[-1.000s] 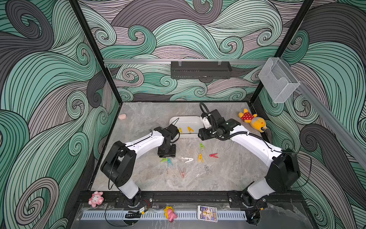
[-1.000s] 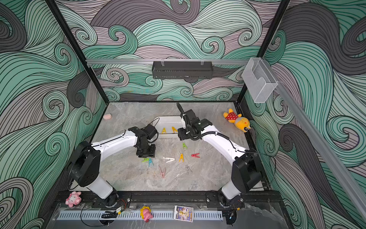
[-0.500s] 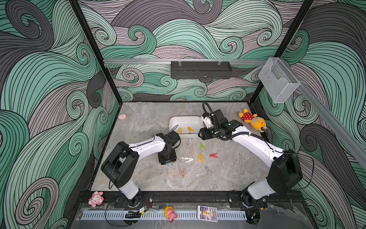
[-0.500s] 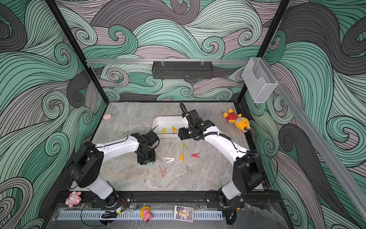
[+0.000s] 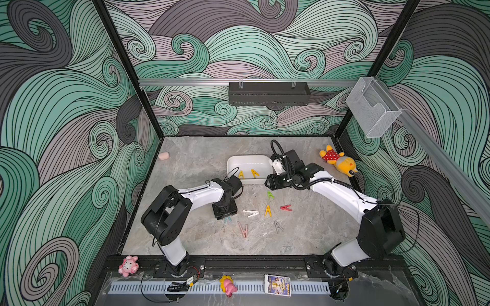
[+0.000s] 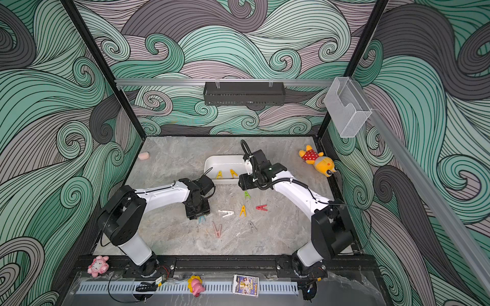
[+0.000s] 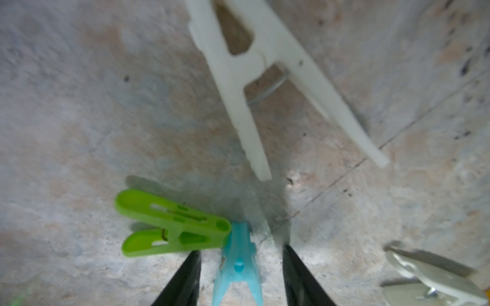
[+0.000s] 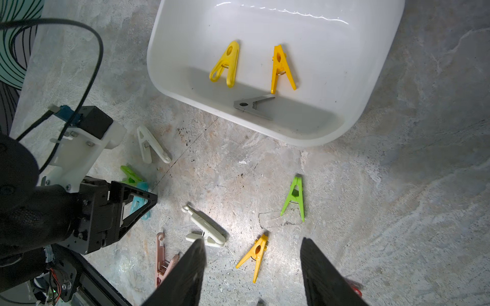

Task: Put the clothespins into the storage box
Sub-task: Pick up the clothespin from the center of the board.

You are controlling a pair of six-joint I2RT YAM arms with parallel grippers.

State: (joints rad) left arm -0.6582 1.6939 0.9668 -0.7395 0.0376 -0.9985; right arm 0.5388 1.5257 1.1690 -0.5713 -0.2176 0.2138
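Marble tabletop (image 5: 198,164), A-shaped blue clothespin (image 7: 238,265) between parted left gripper (image 7: 241,249) jaws, right gripper (image 8: 252,239) parted, empty

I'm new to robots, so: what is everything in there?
storage box: one, white, far middle of table
clothespins inside: three, two yellow, one grey
clothespins on table: nine; two white, two green, yellow, red, grey, pink, blue
plush toys: three; yellow-red table's far right, two pink front ledge
tray: one, black, back wall
holder: one, silver-grey mesh, right wall
small lump: one, pink, table's far left
card pack: one, front ledge
left fingers: black, open astride blue clothespin
right fingers: black, open, empty, beside box
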